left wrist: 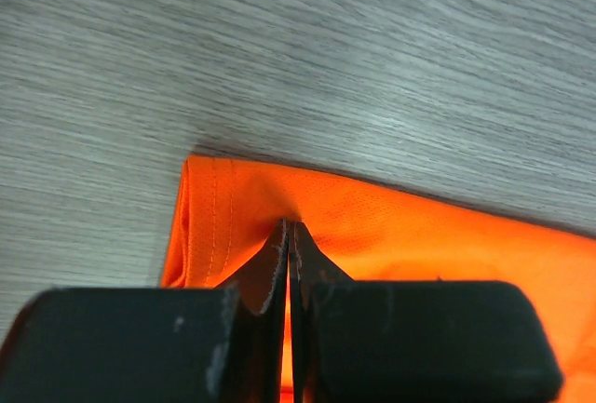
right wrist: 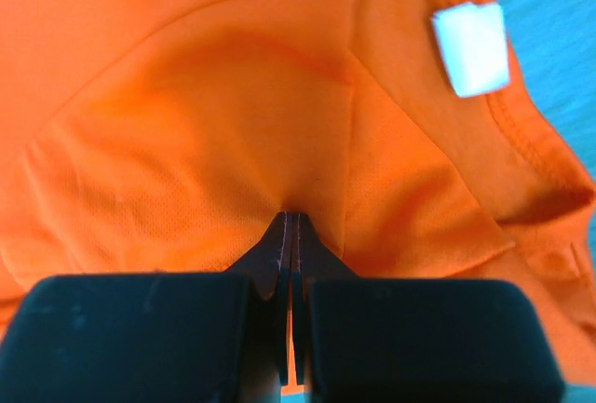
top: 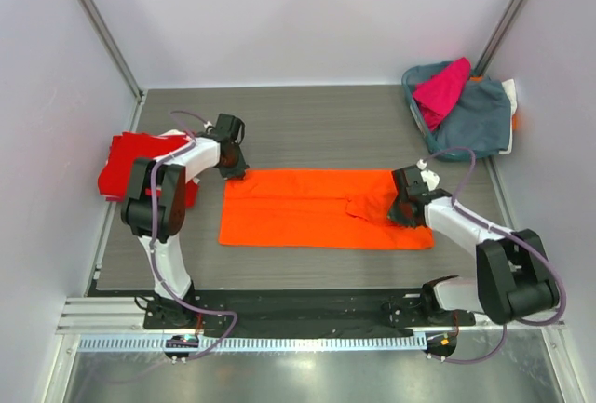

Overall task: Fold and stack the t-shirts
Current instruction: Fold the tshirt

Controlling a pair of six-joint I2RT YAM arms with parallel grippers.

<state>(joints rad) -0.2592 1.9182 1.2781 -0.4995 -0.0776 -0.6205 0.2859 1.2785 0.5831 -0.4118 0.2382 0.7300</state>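
Note:
The bright orange t-shirt [top: 317, 208] lies flat on the table as a long folded strip, hem at the left and collar at the right. My left gripper [top: 235, 172] is shut on its far left corner, seen close in the left wrist view [left wrist: 290, 224] with orange fabric [left wrist: 391, 235] pinched between the jaws. My right gripper [top: 406, 209] is shut on the collar end; the right wrist view [right wrist: 291, 217] shows the fabric [right wrist: 205, 142] and a white neck label [right wrist: 471, 47]. A red t-shirt [top: 135, 166] lies folded at the left edge. A magenta t-shirt [top: 442, 88] lies in the basket.
A blue-grey basket [top: 463, 105] with a grey garment and the magenta shirt stands at the far right corner. White walls with metal posts close in the table at the back and sides. A metal rail [top: 307, 329] runs along the near edge by the arm bases.

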